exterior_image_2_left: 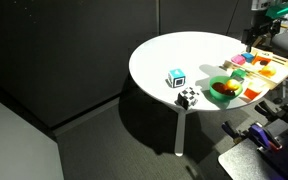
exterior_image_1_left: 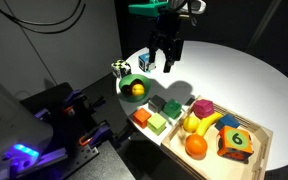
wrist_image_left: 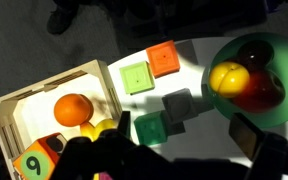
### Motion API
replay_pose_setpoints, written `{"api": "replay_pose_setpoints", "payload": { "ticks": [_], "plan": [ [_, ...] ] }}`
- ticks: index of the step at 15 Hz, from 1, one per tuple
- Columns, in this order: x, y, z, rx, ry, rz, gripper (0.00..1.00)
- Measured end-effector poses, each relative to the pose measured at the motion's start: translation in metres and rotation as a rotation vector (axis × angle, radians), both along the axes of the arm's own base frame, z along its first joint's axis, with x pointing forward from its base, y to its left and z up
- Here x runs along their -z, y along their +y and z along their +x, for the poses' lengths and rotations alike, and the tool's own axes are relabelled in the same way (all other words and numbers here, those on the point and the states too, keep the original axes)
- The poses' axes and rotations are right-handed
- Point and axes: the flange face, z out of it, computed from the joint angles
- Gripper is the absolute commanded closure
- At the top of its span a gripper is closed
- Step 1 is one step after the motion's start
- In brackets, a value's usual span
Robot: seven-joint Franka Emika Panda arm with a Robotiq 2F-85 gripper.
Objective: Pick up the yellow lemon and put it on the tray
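The yellow lemon (wrist_image_left: 228,77) lies in a small green bowl (wrist_image_left: 284,45) next to a dark red fruit. It also shows in an exterior view (exterior_image_1_left: 137,89). The light-wood tray (wrist_image_left: 54,82) holds an orange fruit (wrist_image_left: 72,108), a banana (exterior_image_1_left: 202,122) and a numbered cube (exterior_image_1_left: 236,142); its rim shows in an exterior view (exterior_image_1_left: 246,117). My gripper (wrist_image_left: 184,131) is open and empty. It hangs above the table (exterior_image_1_left: 165,66), behind the bowl and over the loose blocks, and touches nothing.
Loose blocks lie between bowl and tray: light green (wrist_image_left: 136,77), orange (wrist_image_left: 164,60), grey (wrist_image_left: 177,105), dark green (wrist_image_left: 149,128). A magenta block (exterior_image_1_left: 204,106) sits in the tray. Two small cubes (exterior_image_2_left: 176,78) (exterior_image_2_left: 188,97) stand near the table edge.
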Motion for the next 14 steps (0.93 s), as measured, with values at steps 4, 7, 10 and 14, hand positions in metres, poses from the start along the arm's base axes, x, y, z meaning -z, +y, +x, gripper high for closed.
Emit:
{"api": "replay_pose_setpoints", "payload": {
  "ticks": [4,7,10,14],
  "plan": [
    [-0.012,0.017,-0.016,-0.04,-0.022,0.01,0.0],
    [-0.023,0.026,-0.027,-0.063,-0.05,0.014,0.0],
    [-0.036,0.034,-0.038,-0.079,-0.076,0.015,0.0],
    [-0.055,0.044,-0.052,-0.119,-0.115,0.018,0.0]
  ]
}}
